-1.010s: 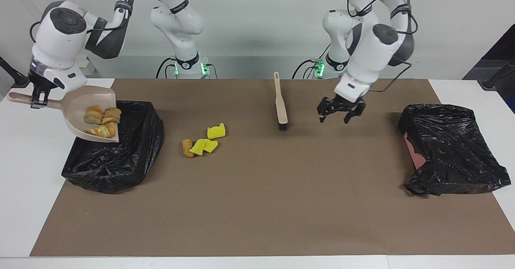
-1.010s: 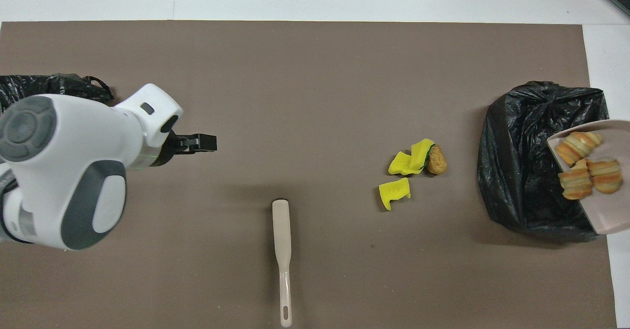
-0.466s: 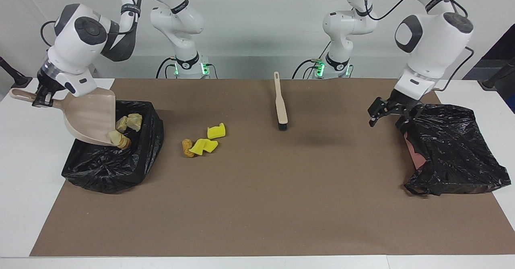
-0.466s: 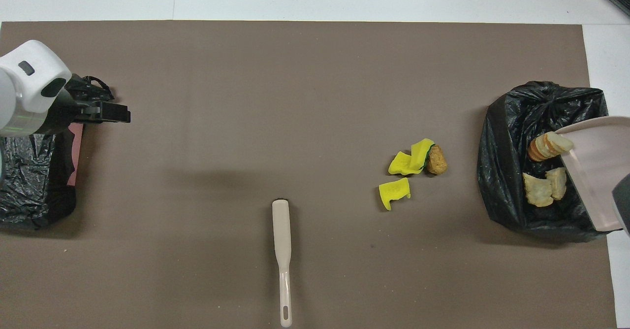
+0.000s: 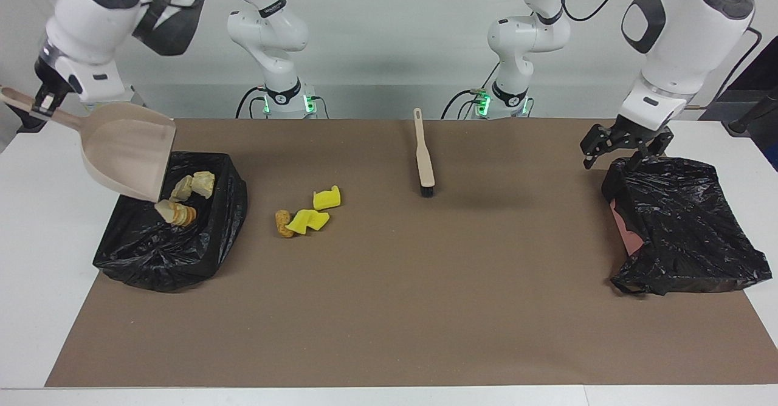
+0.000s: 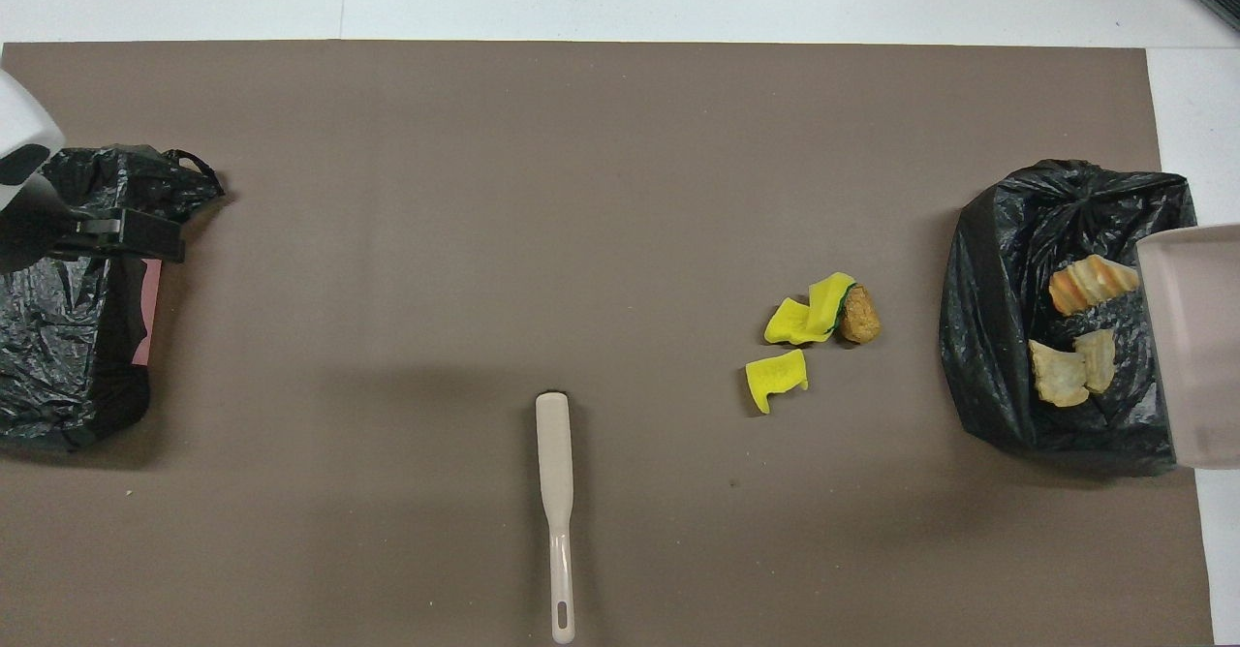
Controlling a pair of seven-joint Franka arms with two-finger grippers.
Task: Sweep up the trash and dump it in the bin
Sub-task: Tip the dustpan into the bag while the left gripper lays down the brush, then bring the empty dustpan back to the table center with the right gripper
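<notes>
Beige dustpan [image 5: 127, 154] tipped over bin bag, bread chunks [image 5: 182, 199] inside.
Right gripper [image 5: 45, 99] clamped shut on the dustpan handle, pan raised and tilted mouth-down over the black bin bag [image 5: 176, 242] at the right arm's end of the table; three golden-orange chunks lie in that bag. Left gripper [image 5: 623, 151] hangs with fingers spread wide, holding nothing, over the edge of the second black bag [image 5: 681, 223] at the left arm's end. Yellow spongy pieces [image 5: 316, 208] and brown crumbly lump [image 5: 283, 223] sit together on the brown mat [image 5: 389, 309], near the first bag. Brush [image 5: 423, 160] lies on the mat nearer the robots, mid-table.
</notes>
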